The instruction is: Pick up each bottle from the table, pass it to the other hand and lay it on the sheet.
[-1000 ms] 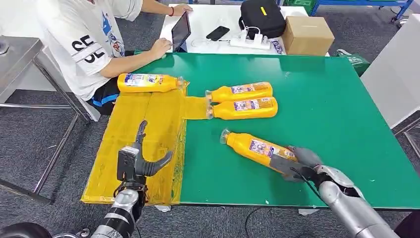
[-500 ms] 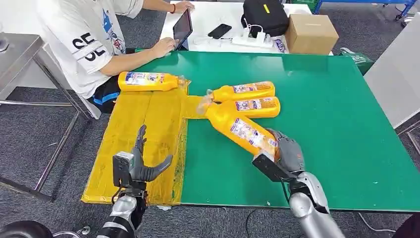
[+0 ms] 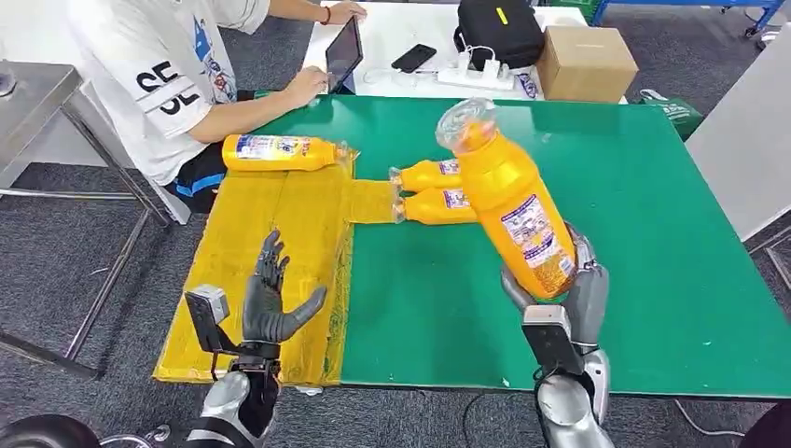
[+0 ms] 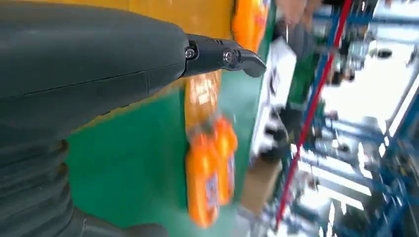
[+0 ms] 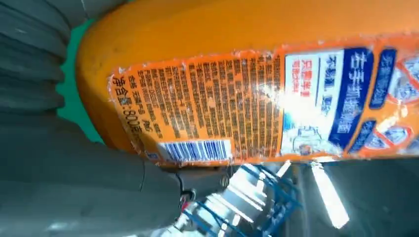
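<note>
Right hand: the right hand (image 3: 560, 280) is closed around the lower end of the lifted bottle (image 3: 508, 201), which is held off the green surface (image 3: 653, 233), tilted, with its clear cap end pointing up and away from the robot. In the right wrist view the bottle's label and barcode (image 5: 197, 150) are seen close up against the grey palm.
Left hand: the left hand (image 3: 270, 303) is held open above the near part of the yellow sheet (image 3: 242, 243), palm turned towards the right, fingers spread, with nothing in it.
Sheet: the sheet is spread over the left end of the surface, and a narrow strip of it reaches towards the bottle pair.
Bottle on sheet: one bottle (image 3: 280, 152) is laid on its side along the sheet's far edge.
Bottle pair: two more bottles (image 3: 431, 191) are laid side by side, touching, on the surface just right of the sheet, partly hidden behind the lifted bottle; they appear blurred in the left wrist view (image 4: 210, 173).
Person: a person (image 3: 187, 75) in a white shirt is seated at the far left corner, with a tablet (image 3: 341, 56) held upright.
White table beyond: a black bag (image 3: 494, 33), a cardboard box (image 3: 586, 63) and a phone (image 3: 411, 60) are set there.
</note>
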